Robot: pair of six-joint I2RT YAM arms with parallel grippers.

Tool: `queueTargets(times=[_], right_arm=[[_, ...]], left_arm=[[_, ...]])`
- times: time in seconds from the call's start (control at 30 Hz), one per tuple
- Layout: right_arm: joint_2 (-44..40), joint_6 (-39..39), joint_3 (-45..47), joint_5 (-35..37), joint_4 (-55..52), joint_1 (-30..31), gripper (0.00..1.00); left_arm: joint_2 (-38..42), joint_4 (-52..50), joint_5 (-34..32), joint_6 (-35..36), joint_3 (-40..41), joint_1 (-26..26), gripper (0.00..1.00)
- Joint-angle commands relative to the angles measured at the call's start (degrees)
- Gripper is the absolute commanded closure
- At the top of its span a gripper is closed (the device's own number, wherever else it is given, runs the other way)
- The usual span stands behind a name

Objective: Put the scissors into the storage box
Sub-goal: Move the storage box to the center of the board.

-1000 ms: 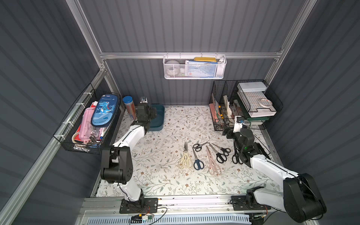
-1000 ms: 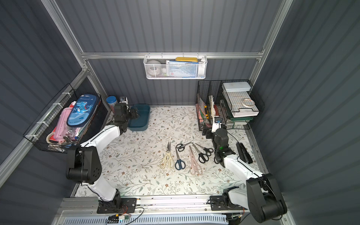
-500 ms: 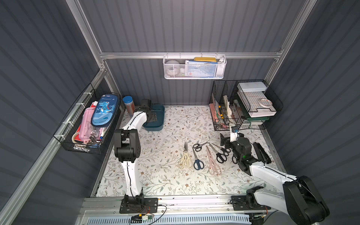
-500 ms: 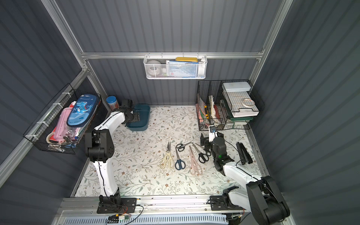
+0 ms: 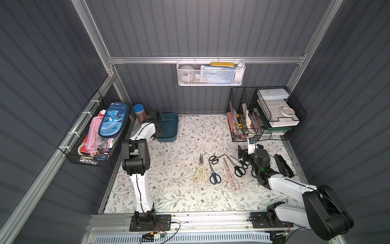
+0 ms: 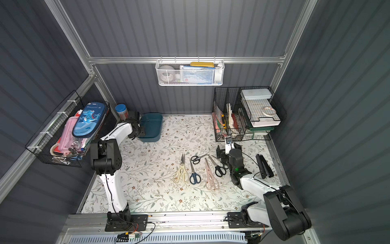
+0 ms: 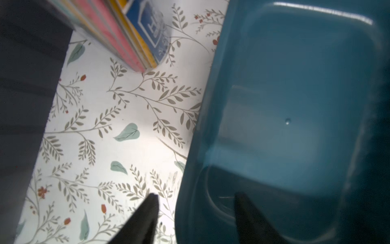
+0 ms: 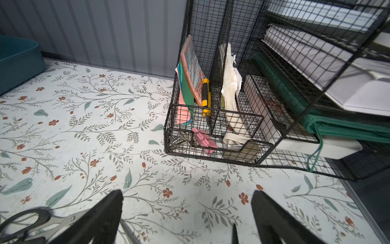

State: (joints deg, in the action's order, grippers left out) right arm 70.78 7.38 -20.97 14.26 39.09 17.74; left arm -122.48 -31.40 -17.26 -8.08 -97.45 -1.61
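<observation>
Counter: a floral-patterned counter (image 5: 173,190) fills the floor of a dark grey ribbed booth, with wire baskets (image 5: 84,137) hung on the walls.
Top views, box: in both top views the teal storage box (image 5: 172,120) sits at the upper left of the counter, against the back wall. Nothing shows inside it.
Top views, scissors: the scissors (image 5: 214,175) lie in a loose row right of centre, well apart from the box: cream shears (image 5: 200,174), a dark blue pair, pink shears (image 5: 231,179) and black pairs (image 5: 238,169).
Top views, arms: the left gripper (image 5: 160,130) is at the box's left wall. The right gripper (image 6: 224,150) hangs just right of the black pairs.
Left wrist view: the jaws stand parted astride the box wall, one fingertip (image 7: 145,213) outside over the counter and the other inside the tub. Neither visibly presses the wall, so they grasp nothing. A pencil tub (image 7: 130,31) stands near the box.
Right wrist view: the jaws are spread wide and released over bare counter. A black-handled pair (image 8: 27,219) lies just beside one fingertip, and a wire organiser (image 8: 211,135) stands ahead.
Step in hand: probably seizing the box wall to bring the box nearer the scissors.
Doing it well: seat the wall deep between the jaws before closing. Clamp squarely and drag low and slowly so the tub stays flat. Steer it away from the pencil tub.
</observation>
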Motion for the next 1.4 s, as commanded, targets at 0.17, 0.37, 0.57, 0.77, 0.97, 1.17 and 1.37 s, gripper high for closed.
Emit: queueTargets(times=[0.17,0.37,0.57,0.77,0.97,1.17,1.37], right_arm=[[-0.96,0.29,0.48,0.85,1.16,0.34,0.01],[-0.91,-0.04,2.07,1.79,4.05,0.35,0.01],[-7.14,-0.77,6.91,4.19,9.13,0.36,0.01],[-4.77,-0.61,5.12,4.38,7.8,0.37,0.01],[-3.23,-0.77,4.62,4.23,8.62,0.5,0.01],[-2.02,0.01,3.79,3.93,8.27,0.81,0.01],[-1.92,0.26,3.4,3.7,7.63,0.9,0.01]], left_arm=[[-1.32,1.31,-1.72,2.9,2.26,0.09,0.54],[-0.83,2.22,-1.85,3.42,3.83,0.11,0.81],[5.76,1.86,-1.83,0.53,10.69,0.03,1.0],[19.76,-1.46,5.11,-9.16,28.82,-0.9,1.0],[36.83,-5.47,3.19,-21.81,45.63,-9.8,1.0],[52.45,-9.67,4.01,-33.09,55.01,-12.65,1.0],[58.67,-11.46,3.39,-35.49,59.93,-13.16,1.0]])
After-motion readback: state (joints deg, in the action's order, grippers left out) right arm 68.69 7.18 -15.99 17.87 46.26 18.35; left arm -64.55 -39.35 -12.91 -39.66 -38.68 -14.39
